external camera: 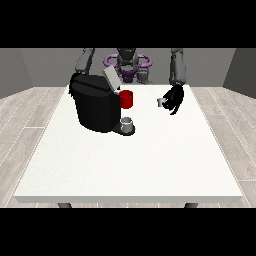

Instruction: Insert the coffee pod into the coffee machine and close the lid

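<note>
Counter [150, 170]: a large white top that carries everything; the robot [128, 62] stands behind its far edge, small at the top of the view.
Coffee machine [95, 107]: a black body on the counter's far left part, its grey lid [112, 78] tilted up and open above the top.
Red part [126, 99]: a red cup-shaped piece at the machine's right side, just under the raised lid (whether it is the pod holder I cannot tell).
Grey cup [127, 123]: upright on the machine's low black base, below the red part.
Coffee pod [161, 102]: small and pale, raised off the counter at the fingertips of the hand at the view's right, well apart from the machine and to the right of the red part.
Hand at the view's right [174, 99]: black, hanging from the forearm over the counter's far right part, its fingers curled round the coffee pod and pinching it on the side towards the machine.
Hand at the view's left: mostly hidden behind the machine; only its arm [84, 62] and a bit of the black hand show past the black body, so the state of its fingers cannot be told.
Floor [30, 115]: pale wood planks on both sides of the counter.
</note>
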Motion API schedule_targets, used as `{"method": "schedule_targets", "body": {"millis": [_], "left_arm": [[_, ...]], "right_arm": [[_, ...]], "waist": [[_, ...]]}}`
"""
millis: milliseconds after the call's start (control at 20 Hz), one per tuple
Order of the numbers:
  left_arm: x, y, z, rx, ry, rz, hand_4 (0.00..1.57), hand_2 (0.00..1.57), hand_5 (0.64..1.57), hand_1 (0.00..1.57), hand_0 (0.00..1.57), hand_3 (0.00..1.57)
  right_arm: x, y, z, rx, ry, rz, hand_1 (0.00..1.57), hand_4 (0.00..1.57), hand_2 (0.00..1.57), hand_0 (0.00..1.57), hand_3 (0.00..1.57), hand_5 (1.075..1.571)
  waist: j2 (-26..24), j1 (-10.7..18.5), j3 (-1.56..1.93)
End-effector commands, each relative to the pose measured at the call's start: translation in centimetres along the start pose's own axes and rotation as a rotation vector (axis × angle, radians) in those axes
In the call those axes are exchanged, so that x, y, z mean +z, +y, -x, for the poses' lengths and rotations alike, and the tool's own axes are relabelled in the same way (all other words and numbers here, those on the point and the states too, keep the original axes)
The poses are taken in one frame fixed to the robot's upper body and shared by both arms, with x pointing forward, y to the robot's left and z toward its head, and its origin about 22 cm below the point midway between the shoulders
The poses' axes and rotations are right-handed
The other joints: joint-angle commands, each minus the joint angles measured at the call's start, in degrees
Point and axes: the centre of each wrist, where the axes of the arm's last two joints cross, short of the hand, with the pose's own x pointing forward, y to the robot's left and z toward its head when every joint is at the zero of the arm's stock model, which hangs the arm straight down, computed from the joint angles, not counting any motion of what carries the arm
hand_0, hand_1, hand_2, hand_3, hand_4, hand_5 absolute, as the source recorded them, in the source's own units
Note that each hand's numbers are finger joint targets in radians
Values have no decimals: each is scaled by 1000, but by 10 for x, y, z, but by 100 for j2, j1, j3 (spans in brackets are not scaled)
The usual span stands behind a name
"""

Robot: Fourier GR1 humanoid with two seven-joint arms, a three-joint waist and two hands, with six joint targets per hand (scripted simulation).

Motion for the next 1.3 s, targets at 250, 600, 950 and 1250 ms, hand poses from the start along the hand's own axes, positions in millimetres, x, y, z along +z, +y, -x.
{"method": "schedule_targets", "body": {"millis": [250,600,950,1250], "left_arm": [[-19,-9,-35,93,-75,52,625,1400,1571,1400,1400,1307],[-28,9,-60,89,-188,52,602,1377,1571,1404,1404,1284],[-51,42,-117,202,-174,74,592,1417,1571,1385,1385,1373],[-50,73,-106,177,-160,3,629,1471,1571,1461,1461,1425]], "right_arm": [[19,-22,28,-6,93,28,0,325,0,0,0,1571],[18,-23,47,-5,77,78,0,259,0,0,0,1571],[32,-16,57,28,129,11,0,219,0,0,0,1571],[10,-9,27,12,66,-24,0,335,0,0,0,1571]], "waist": [[-503,116,-40],[-418,494,-39],[-893,252,-39],[-659,-83,-42]]}}
